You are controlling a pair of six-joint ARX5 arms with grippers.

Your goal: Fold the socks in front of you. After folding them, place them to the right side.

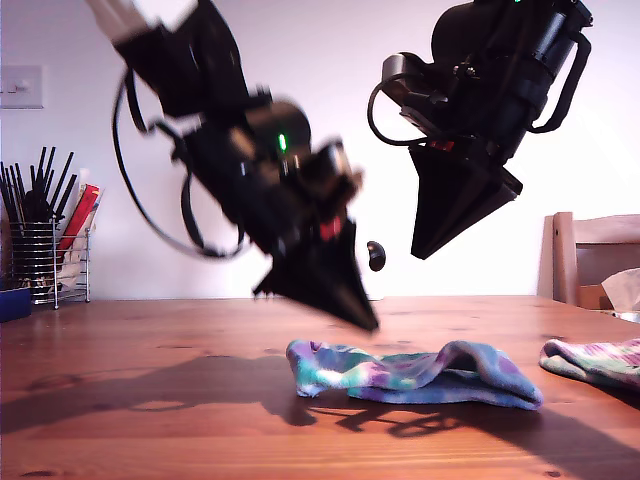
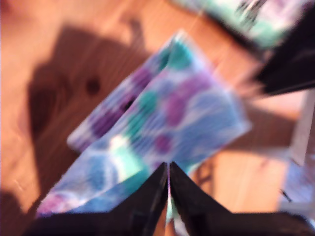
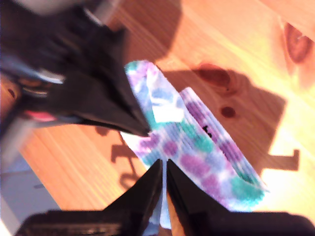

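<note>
One tie-dye sock [image 1: 410,372] lies folded over on the wooden table [image 1: 150,420], near the middle of the exterior view. It also fills the first wrist view [image 2: 162,113] and shows in the second wrist view [image 3: 197,142]. The other sock [image 1: 600,360] lies at the exterior view's right edge, blurred in the first wrist view [image 2: 236,14]. My first gripper [image 1: 368,322] [image 2: 169,169] hangs shut and empty just above the folded sock, motion-blurred. My second gripper [image 1: 418,252] [image 3: 164,164] is higher, shut and empty. The first gripper's tip [image 3: 142,130] shows close over the sock.
A wire holder with utensils [image 1: 45,255] and a blue container [image 1: 14,300] stand at the exterior view's far left. A wooden chair [image 1: 595,255] and crumpled paper [image 1: 625,290] are at its right edge, behind the table.
</note>
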